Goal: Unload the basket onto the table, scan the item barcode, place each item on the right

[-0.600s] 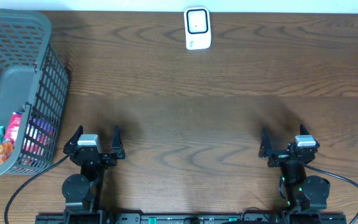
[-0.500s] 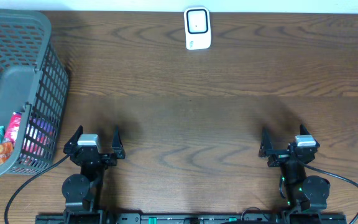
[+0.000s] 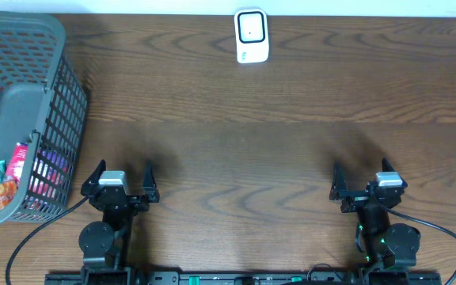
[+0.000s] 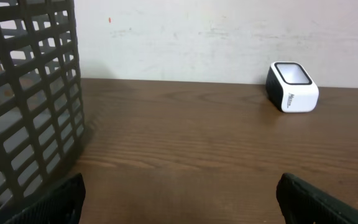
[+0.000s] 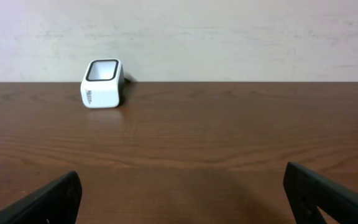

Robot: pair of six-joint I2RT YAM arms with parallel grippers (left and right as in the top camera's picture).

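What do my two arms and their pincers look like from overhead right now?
Both are black, with round joint housings. The left pincer and right pincer each have two slim, pointed dark fingers and a silver-grey block on the wrist. A black cable loops out from each base. Small green lights glow on the right arm only.

Overhead looks straight down on the desk (image 3: 236, 142), far edge at frame top. Both wrist views sit low by the near edge, facing level across the desk toward the far edge and wall (image 4: 197, 31). All three share the white scanner (image 3: 252, 36) at the far edge; overhead and left wrist also share the basket (image 3: 70, 103).
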